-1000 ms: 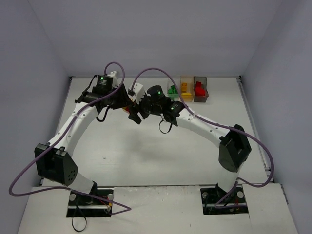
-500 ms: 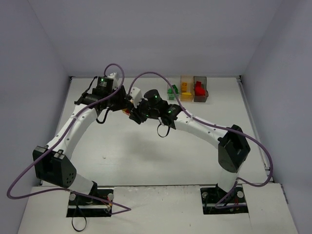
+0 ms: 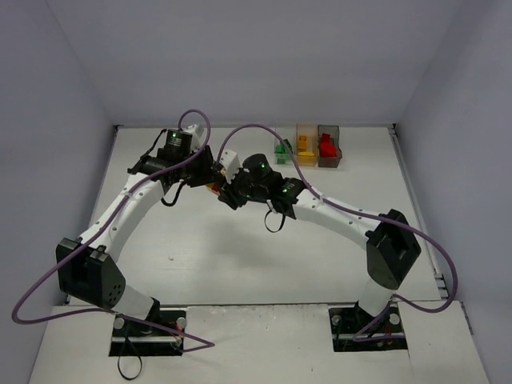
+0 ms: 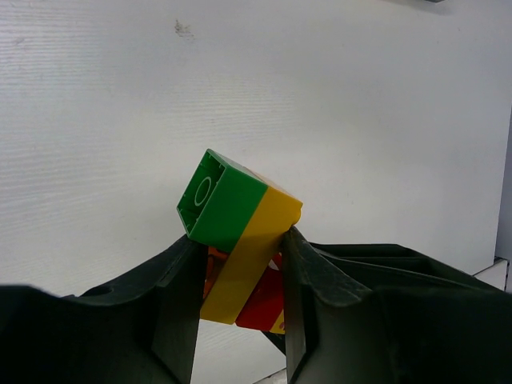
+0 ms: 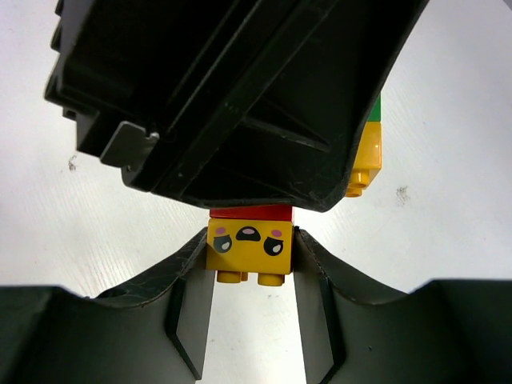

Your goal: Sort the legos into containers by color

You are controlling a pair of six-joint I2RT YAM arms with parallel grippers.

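Note:
My left gripper [image 4: 240, 272] is shut on a clump of legos held above the table: a green brick [image 4: 220, 200] on top, a yellow brick [image 4: 248, 256] under it, and a red brick [image 4: 262, 300] lower down. My right gripper [image 5: 250, 264] is shut on a yellow brick with a printed face [image 5: 250, 254], which sits against a red brick [image 5: 250, 212] of the same clump. In the top view both grippers meet at the clump [image 3: 214, 187], left of the containers. The containers [image 3: 305, 157] stand at the back: clear with green legos [image 3: 282, 148], orange-tinted with yellow [image 3: 305, 146], dark grey with red [image 3: 326, 146].
The left gripper's black body [image 5: 240, 96] fills the upper half of the right wrist view. Purple cables [image 3: 256, 128] arch over both arms. The white table [image 3: 240, 248] is walled on the left, back and right.
Both arms have shifted slightly and the two grippers have come together at the clump; the right fingers now sit on the yellow face brick.

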